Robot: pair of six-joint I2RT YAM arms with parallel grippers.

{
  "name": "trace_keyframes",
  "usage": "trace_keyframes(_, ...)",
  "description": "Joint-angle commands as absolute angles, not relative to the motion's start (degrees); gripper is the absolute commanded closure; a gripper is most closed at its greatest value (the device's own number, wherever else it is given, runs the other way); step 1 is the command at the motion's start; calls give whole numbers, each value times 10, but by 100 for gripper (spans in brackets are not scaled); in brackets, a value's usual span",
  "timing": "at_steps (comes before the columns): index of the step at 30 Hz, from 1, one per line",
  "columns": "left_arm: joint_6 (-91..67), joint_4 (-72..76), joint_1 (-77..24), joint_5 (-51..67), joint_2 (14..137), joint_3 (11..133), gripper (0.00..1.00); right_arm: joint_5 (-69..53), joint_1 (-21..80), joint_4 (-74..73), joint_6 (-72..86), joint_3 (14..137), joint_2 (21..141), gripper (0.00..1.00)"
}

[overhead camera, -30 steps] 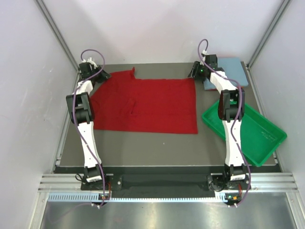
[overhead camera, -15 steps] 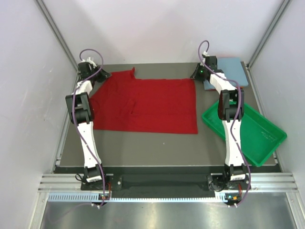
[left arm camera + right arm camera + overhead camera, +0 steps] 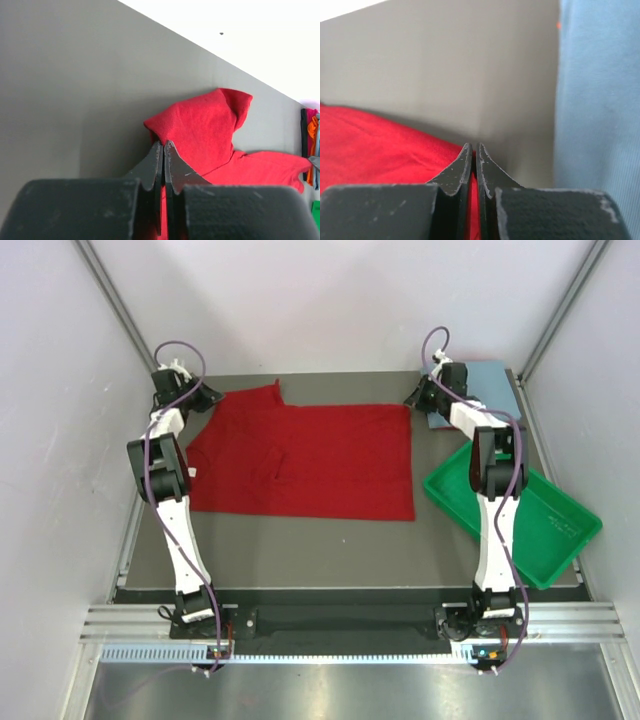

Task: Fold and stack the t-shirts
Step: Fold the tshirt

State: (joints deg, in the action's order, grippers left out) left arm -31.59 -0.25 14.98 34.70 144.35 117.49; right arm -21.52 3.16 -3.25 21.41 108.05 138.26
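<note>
A red t-shirt point(image 3: 300, 460) lies spread flat across the middle of the table. My left gripper point(image 3: 208, 397) is at its far left corner and, in the left wrist view, the gripper point(image 3: 163, 146) is shut on a raised peak of the red cloth point(image 3: 200, 125). My right gripper point(image 3: 415, 400) is at the far right corner. In the right wrist view it point(image 3: 474, 148) is shut on the red hem point(image 3: 375, 145), with red cloth showing between the jaws. A folded light blue t-shirt point(image 3: 485, 380) point(image 3: 600, 100) lies at the back right, just right of that gripper.
A green plastic tray point(image 3: 560, 540) sits at the right, close to the right arm. A reddish edge point(image 3: 438, 421) shows under the blue shirt. White walls and metal posts close in the table at the back and sides.
Both grippers have shut on the far corners of the red shirt. The left wrist has shifted left and back, the right wrist slightly right, and the far left corner is lifted a little.
</note>
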Motion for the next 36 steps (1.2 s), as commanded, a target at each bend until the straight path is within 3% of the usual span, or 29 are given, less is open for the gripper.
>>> trace_keyframes(1, -304, 6, 155, 364, 1381, 1160, 100, -227, 37, 51, 192, 1044, 1303, 100)
trace_keyframes(25, -256, 11, 182, 338, 1195, 906, 100, -243, 61, 112, 192, 786, 1133, 100)
trace_keyframes(36, -270, 5, 188, 318, 1136, 846, 100, -236, 62, 128, 201, 701, 1063, 100)
